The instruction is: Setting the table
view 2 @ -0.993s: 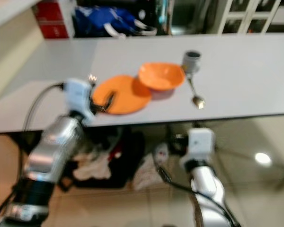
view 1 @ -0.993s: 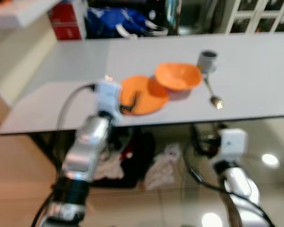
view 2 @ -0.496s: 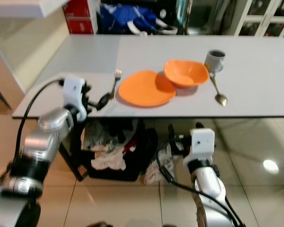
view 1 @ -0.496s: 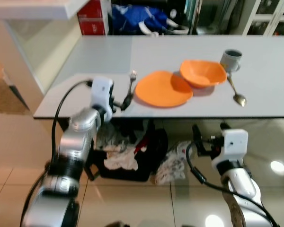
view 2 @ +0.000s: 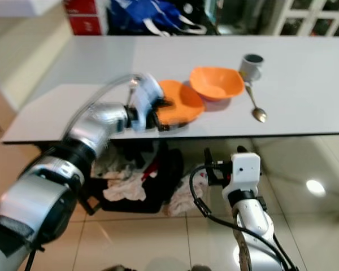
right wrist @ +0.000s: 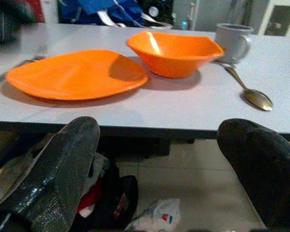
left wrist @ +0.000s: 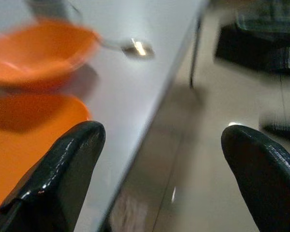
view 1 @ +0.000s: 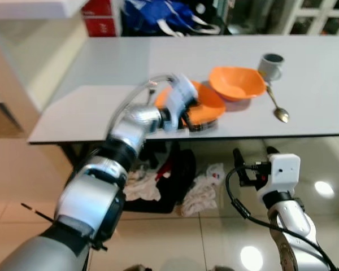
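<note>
Grey table (view 1: 101, 73), left end effector (view 1: 193, 119) now across orange plate (right wrist: 77, 72), fingers apart; right end effector (view 1: 252, 167) below, likewise apart.

Grey tabletop (view 1: 101, 73) carries an orange plate (right wrist: 77, 73) near its front edge, orange bowl (view 1: 236, 82) just beside it, grey mug (view 1: 270, 65) behind w/ spoon (view 1: 277, 107) alongside, fork (right wrist: 14, 69) by plate's other side.
</note>
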`<state>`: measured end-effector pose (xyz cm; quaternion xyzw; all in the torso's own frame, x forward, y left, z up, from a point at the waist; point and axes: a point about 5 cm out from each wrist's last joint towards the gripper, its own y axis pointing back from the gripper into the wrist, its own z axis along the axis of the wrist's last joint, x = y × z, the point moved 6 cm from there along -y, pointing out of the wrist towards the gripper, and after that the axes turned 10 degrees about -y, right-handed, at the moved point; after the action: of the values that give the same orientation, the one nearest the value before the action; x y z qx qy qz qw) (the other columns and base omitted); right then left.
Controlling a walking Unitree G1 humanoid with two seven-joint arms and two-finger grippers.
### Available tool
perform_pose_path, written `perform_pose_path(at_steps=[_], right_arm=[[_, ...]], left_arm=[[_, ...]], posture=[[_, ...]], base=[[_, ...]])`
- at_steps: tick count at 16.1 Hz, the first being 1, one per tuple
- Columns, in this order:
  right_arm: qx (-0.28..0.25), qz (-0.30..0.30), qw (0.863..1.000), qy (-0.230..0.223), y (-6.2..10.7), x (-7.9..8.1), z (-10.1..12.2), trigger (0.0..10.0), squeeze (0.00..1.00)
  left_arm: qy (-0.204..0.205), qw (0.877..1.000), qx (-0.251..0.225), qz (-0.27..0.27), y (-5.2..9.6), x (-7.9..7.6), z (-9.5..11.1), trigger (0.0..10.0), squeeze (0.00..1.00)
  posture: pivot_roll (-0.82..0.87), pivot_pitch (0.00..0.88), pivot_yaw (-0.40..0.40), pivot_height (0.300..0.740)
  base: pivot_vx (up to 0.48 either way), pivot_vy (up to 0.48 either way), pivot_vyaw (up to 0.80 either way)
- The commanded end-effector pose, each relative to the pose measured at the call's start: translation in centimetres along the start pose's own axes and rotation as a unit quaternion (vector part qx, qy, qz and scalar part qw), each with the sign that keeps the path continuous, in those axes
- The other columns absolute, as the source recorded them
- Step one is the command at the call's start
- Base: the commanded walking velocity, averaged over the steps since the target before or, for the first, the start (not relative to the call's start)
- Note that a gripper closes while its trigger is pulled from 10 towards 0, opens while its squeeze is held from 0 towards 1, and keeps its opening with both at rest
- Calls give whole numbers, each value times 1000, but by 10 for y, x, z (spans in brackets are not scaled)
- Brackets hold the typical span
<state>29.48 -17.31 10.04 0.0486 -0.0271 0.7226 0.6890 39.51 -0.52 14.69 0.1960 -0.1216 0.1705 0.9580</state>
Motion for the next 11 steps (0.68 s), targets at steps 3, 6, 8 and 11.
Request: perform_pose_path(at_steps=[3, 6, 8, 11], right_arm=[[-7, -4, 1000, -1, 6, 2, 5, 10000, 0], [-5, -10, 1000, 2, 9, -4, 6, 10000, 0], [-5, -10, 1000, 2, 8, -3, 6, 10000, 0], [-5, -13, 1000, 1, 8, -3, 7, 10000, 0]], left_arm=[[-41, 994, 42, -91, 2, -27, -26, 10000, 0], [-36, 995, 37, -90, 1, -26, -24, 10000, 0], [-35, 995, 33, -85, 0, -24, -21, 10000, 0], [-43, 995, 31, -89, -2, -25, -19, 10000, 0]], posture=[[-211, 42, 46, 727], [-222, 43, 41, 727], [-224, 41, 45, 727], [-236, 44, 50, 727]], base=[[0, 0, 0], [0, 0, 0], [0, 0, 0], [0, 0, 0]])
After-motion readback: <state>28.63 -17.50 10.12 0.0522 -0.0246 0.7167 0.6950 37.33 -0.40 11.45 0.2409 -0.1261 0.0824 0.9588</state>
